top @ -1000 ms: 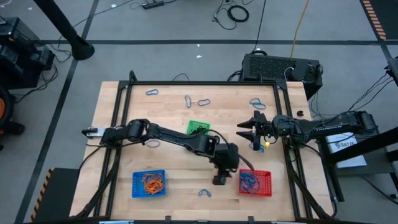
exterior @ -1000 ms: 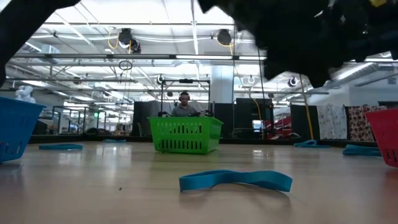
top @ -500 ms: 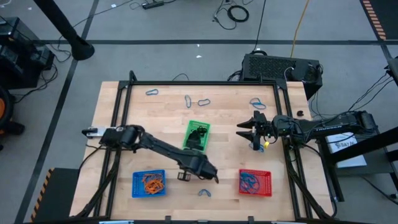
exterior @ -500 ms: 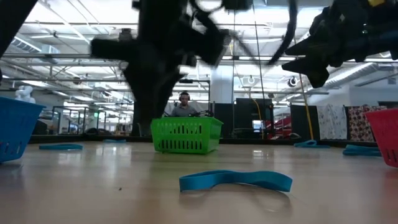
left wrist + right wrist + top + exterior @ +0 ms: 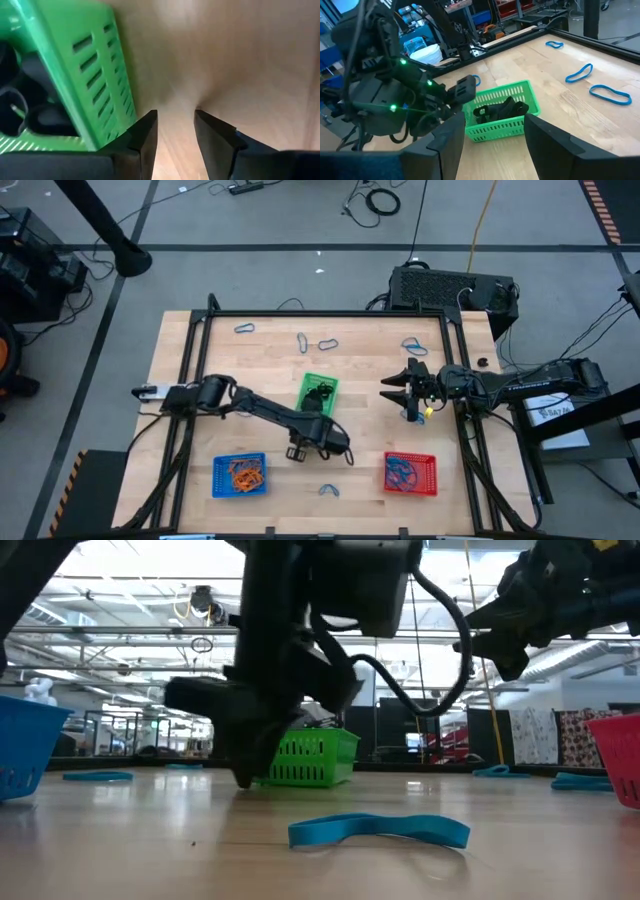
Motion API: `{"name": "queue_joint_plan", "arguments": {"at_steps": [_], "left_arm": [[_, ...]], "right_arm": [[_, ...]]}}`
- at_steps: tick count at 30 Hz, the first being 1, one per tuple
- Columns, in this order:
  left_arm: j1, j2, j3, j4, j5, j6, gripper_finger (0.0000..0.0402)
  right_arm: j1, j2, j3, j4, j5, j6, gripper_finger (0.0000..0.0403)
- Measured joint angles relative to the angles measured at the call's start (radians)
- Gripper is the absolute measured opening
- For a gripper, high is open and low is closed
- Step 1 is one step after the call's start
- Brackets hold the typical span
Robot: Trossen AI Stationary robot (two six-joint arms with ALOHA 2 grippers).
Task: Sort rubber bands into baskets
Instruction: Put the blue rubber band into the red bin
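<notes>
On the table: three baskets and scattered rubber bands inside a black metal frame [image 5: 210,305].
Writing: none readable on baskets, arms or table.
Left gripper [image 5: 296,452]: low over bare wood near the table's middle, just beside the green basket's near end; fingers [image 5: 145,134] parted a little, nothing between them.
Right gripper [image 5: 390,390]: hovers at the table's right side, well apart from the green basket; fingers half open, empty.
Green basket [image 5: 319,394]: mid-table, black bands inside.
Blue basket [image 5: 240,474]: near-left corner, orange bands inside.
Red basket [image 5: 410,473]: near-right corner, blue bands inside.
Loose blue band [image 5: 379,829]: flat on the wood at the near edge, between blue and red baskets, untouched.
Far bands [image 5: 317,343]: several lie along the far edge, well apart from both grippers.
Open room: bare wood between the green basket and the near edge; clear strip between the green basket and the right gripper; frame rails run along left and right edges.
Change: a second ago the left arm stretched over to the red basket; half a second ago it swung back toward the middle; now the gripper sits closer to the green basket. Right arm unmoved. Baskets and loose bands unchanged.
</notes>
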Motion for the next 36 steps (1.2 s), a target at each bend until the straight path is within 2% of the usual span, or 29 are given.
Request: {"name": "queue_joint_plan", "arguments": {"at_steps": [11, 18, 21, 26, 31, 33, 36], "left_arm": [[0.089, -0.001, 0.001, 0.107, 0.023, 0.097, 0.0137], [0.132, 0.0, 0.034, 0.232, 0.04, 0.156, 0.0137], [0.14, 0.001, 0.074, 0.221, 0.045, 0.173, 0.0137], [0.142, -0.082, 0.09, 0.212, 0.093, 0.199, 0.0137], [0.192, -0.275, -0.014, 0.222, 0.105, 0.175, 0.0137], [0.228, -0.378, -0.121, 0.335, 0.117, 0.151, 0.0137], [0.287, -0.546, -0.336, 0.577, 0.206, 0.154, 0.0137]], "right_arm": [[0.0, 0.004, 0.0, -0.017, 0.011, 0.0, 0.0196], [-0.003, 0.036, 0.0, -0.062, 0.092, -0.001, 0.0196], [-0.016, 0.035, 0.0, -0.068, 0.154, -0.001, 0.0196], [-0.11, 0.036, 0.005, -0.155, 0.354, -0.004, 0.0196], [-0.304, 0.069, 0.123, -0.407, 0.413, -0.03, 0.0196], [-0.374, 0.109, 0.195, -0.501, 0.41, -0.08, 0.0196], [-0.467, 0.195, 0.295, -0.633, 0.377, -0.117, 0.0196]]}}
